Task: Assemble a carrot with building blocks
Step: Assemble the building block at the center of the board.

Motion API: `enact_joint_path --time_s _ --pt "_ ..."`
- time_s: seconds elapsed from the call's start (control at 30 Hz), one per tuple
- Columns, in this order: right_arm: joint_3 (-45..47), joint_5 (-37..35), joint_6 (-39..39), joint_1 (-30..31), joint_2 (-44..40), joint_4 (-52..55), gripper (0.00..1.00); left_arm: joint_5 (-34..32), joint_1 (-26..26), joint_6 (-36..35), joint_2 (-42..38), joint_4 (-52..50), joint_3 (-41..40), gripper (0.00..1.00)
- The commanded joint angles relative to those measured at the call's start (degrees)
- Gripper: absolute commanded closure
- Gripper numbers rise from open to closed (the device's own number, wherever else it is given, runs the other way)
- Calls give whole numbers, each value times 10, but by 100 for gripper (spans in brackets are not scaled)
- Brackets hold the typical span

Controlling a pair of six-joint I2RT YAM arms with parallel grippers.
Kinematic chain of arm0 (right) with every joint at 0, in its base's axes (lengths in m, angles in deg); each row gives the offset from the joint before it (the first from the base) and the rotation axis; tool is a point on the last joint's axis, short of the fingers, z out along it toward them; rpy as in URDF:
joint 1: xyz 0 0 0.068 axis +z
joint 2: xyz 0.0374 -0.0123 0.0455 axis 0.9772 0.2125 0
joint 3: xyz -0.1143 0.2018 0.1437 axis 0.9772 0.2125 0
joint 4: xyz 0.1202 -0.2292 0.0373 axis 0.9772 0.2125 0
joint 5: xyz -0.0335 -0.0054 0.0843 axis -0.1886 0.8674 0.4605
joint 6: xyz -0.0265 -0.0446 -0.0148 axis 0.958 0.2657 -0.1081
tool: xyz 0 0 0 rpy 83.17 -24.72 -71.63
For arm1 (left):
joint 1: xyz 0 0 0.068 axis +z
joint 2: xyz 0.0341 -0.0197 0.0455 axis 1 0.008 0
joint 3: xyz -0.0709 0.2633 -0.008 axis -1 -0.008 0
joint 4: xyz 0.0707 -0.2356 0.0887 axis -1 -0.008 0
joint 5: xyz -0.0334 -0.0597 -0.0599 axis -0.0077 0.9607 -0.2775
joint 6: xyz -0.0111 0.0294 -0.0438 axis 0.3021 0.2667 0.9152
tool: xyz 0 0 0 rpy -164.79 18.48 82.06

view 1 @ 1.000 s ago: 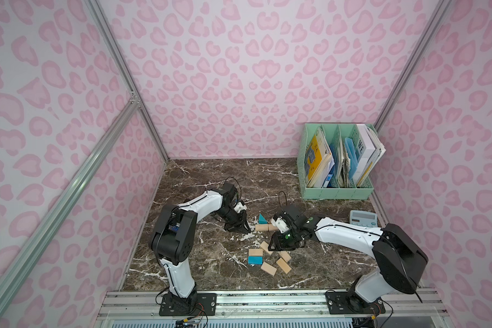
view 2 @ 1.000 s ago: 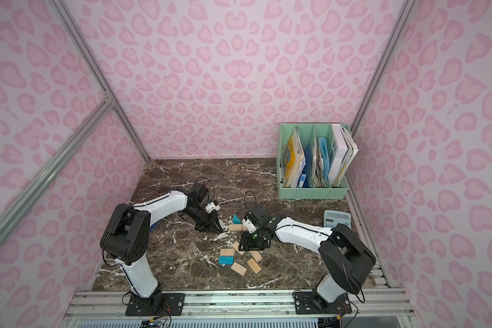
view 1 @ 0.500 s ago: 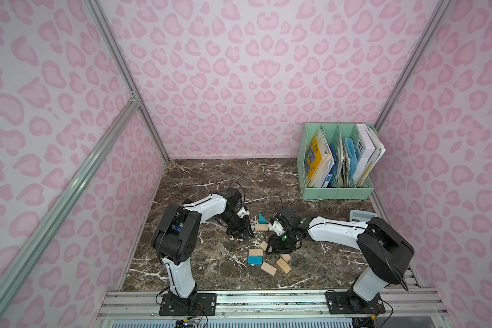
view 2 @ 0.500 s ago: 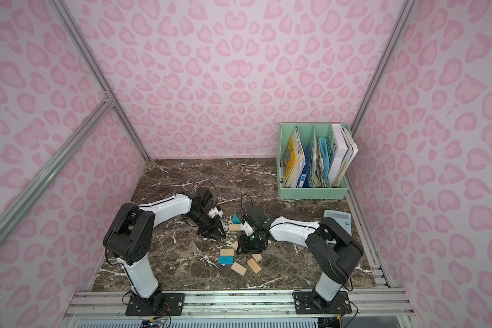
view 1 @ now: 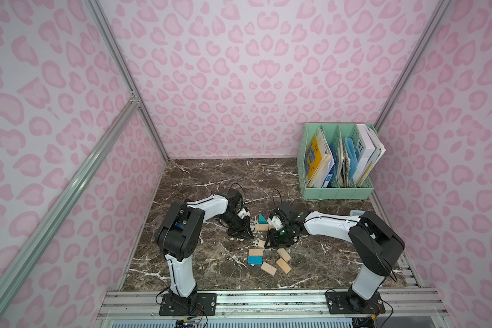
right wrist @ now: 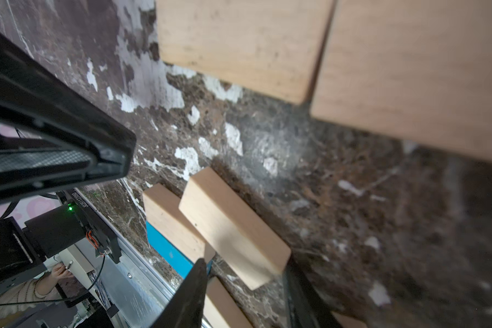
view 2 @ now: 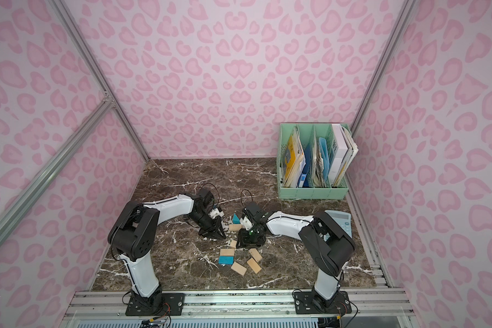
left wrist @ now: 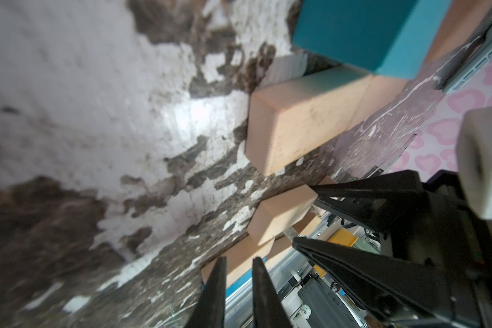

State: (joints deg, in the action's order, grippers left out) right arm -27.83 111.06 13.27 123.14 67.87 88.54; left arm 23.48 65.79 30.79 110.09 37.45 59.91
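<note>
Pink blotched walls box in the dark marble counter, and over the last second it is the arms that have shifted, and one small tan block. The right arm's elbow has swung in toward the middle, and in a top view it now hides most of the light-blue calculator. The right gripper has settled low over a small tan block. Its jaws stand about half spread on either side of the block's end, and I cannot tell whether they pinch it. The left gripper has eased a little toward the front edge. Its jaws are drawn narrow, with a slim gap and nothing between them. It sits just beside the two tan blocks lying side by side against the blue triangle.

The building blocks all lie where they did, save the one at the right gripper, so I'd judge nothing has been added. The carrot is only begun at that far cluster. Nearer the front a tan piece touches the blue rectangle, and three more tan pieces lie loose.

In the back right corner stands a green file rack with three compartments. The one nearest the middle holds a yellow-covered booklet, the centre one holds blue folders and papers, and the one by the wall holds tall white books. I see no block in it.
</note>
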Motion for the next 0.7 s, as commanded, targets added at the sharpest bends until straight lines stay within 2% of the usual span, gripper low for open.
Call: enact_joint_path --time_s 0.0,0.23,0.43,0.67 --pt "-7 -4 5 -11 2 -5 54 6 0 2 5 3 -3 83" --pt "-13 24 5 -15 6 -11 54 19 -11 7 11 12 -10 87" --pt "2 40 1 -16 -3 -8 54 27 -15 13 14 24 -20 77" --pt "42 56 -18 -17 -26 -27 54 34 -22 11 21 27 -17 77"
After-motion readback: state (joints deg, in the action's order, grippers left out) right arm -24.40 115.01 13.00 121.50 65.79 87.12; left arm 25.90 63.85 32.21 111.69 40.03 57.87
